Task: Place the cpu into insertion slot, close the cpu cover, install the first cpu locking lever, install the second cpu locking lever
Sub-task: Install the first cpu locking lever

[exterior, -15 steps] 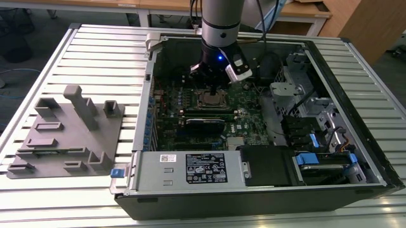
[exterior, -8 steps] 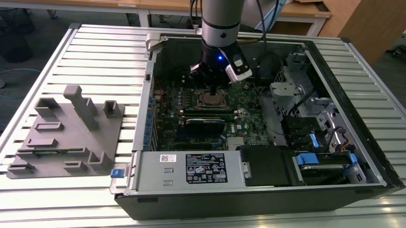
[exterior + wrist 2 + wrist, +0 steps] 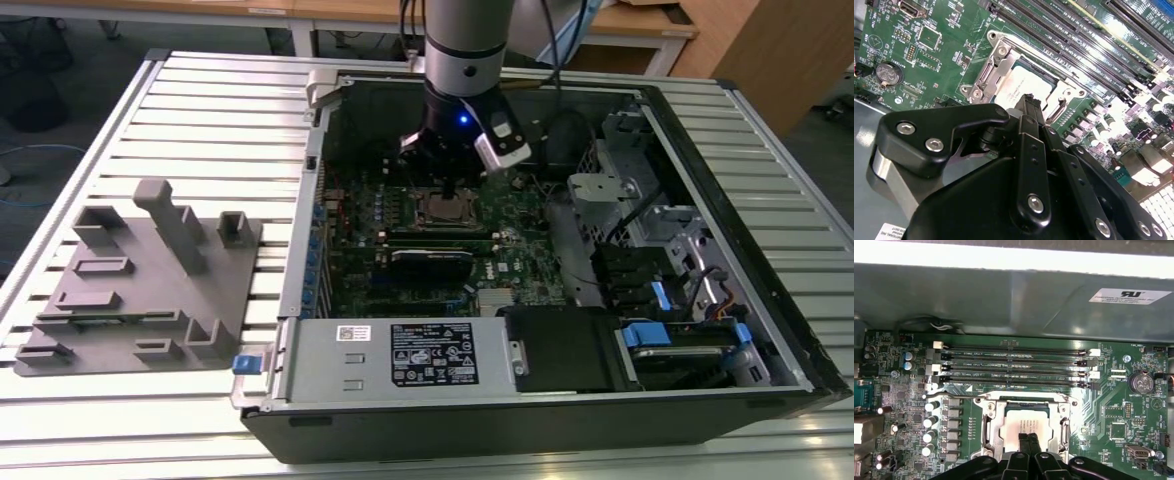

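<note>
The cpu (image 3: 1021, 424) lies flat in the insertion slot (image 3: 449, 211), its dull silver top showing in both wrist views (image 3: 1019, 86). The silvery cpu cover (image 3: 989, 430) lies down around it as a frame (image 3: 996, 62). A thin wire locking lever (image 3: 961, 395) runs along the slot's edge next to the memory slots. A second hooked lever end (image 3: 1054, 114) shows beside the fingers. My gripper (image 3: 1029, 442) is shut, with nothing between its black fingers (image 3: 1026, 107). Its tips sit right over the cpu's top (image 3: 447, 190). I cannot tell if they touch it.
The green motherboard (image 3: 360, 250) lies inside an open computer case (image 3: 747, 300) on a slatted table. Long black memory slots (image 3: 1014, 362) run beside the socket. A power supply (image 3: 400, 355) and drive bays (image 3: 667, 340) fill the near side. A grey fixture block (image 3: 147, 280) stands at the exterior view's left.
</note>
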